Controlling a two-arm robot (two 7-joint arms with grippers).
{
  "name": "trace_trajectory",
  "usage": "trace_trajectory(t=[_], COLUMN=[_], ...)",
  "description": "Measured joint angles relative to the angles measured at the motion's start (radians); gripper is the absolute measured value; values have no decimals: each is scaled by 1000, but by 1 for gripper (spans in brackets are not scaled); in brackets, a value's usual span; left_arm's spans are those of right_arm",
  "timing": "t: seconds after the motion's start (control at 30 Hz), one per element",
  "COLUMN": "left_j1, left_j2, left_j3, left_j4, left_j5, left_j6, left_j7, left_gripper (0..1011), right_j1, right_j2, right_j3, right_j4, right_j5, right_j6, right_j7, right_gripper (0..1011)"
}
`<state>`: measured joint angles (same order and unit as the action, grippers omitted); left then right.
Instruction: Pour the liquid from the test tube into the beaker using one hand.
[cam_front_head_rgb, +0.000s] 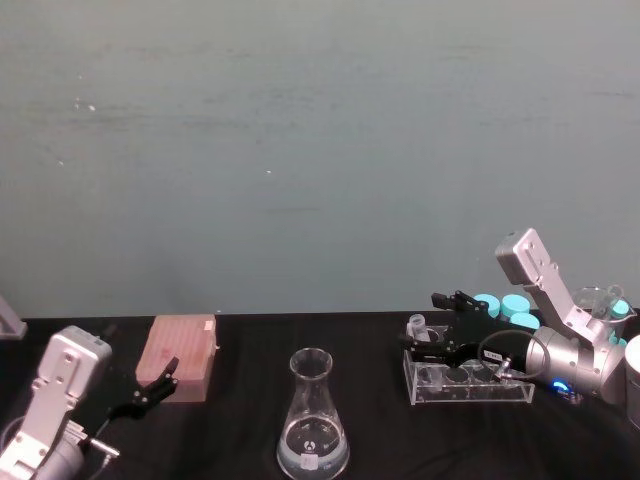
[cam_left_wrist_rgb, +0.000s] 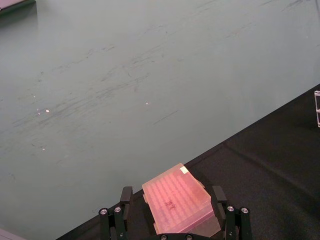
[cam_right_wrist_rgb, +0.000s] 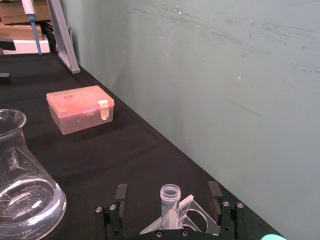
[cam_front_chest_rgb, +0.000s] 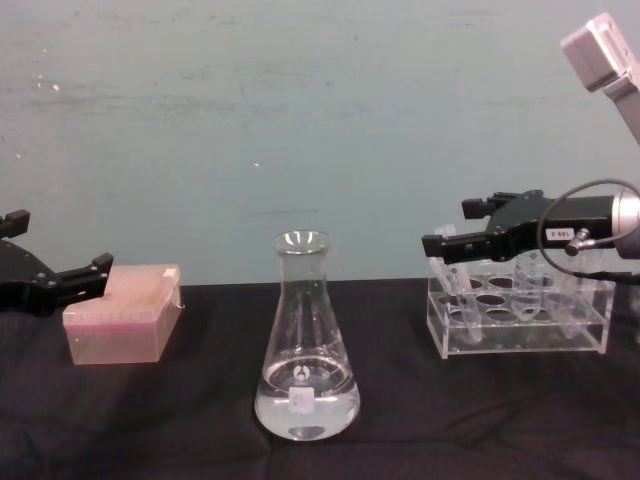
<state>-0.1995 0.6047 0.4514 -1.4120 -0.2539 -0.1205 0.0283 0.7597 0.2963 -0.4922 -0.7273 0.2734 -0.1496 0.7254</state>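
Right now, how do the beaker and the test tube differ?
The beaker stands free on the black cloth at the middle; the test tube sits tilted in the rack, between the right gripper's open fingers. The beaker is wide-based and much larger; the test tube is slim. The beaker holds liquid; the tube's contents can't be told. Both are clear.

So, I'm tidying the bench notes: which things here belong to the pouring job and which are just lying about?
Belongs to the job:
- test tube, standing in the clear rack
- beaker, already holding some liquid
- right gripper, open around the tube

Lying about:
- pink tip box
- teal-capped tubes
- left gripper, open, idle by the box
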Motion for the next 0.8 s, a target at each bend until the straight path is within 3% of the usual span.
trace_trajectory(t=[0.8], left_j1=[0], left_j2=[0], left_j3=[0], left_j4=[0], left_j5=[0], left_j6=[0], left_j7=[0], left_gripper=[1000], right_j1=[0], right_j2=[0], right_j3=[0], right_j4=[0], right_j5=[0], right_j6=[0], right_j7=[0], right_gripper=[1000])
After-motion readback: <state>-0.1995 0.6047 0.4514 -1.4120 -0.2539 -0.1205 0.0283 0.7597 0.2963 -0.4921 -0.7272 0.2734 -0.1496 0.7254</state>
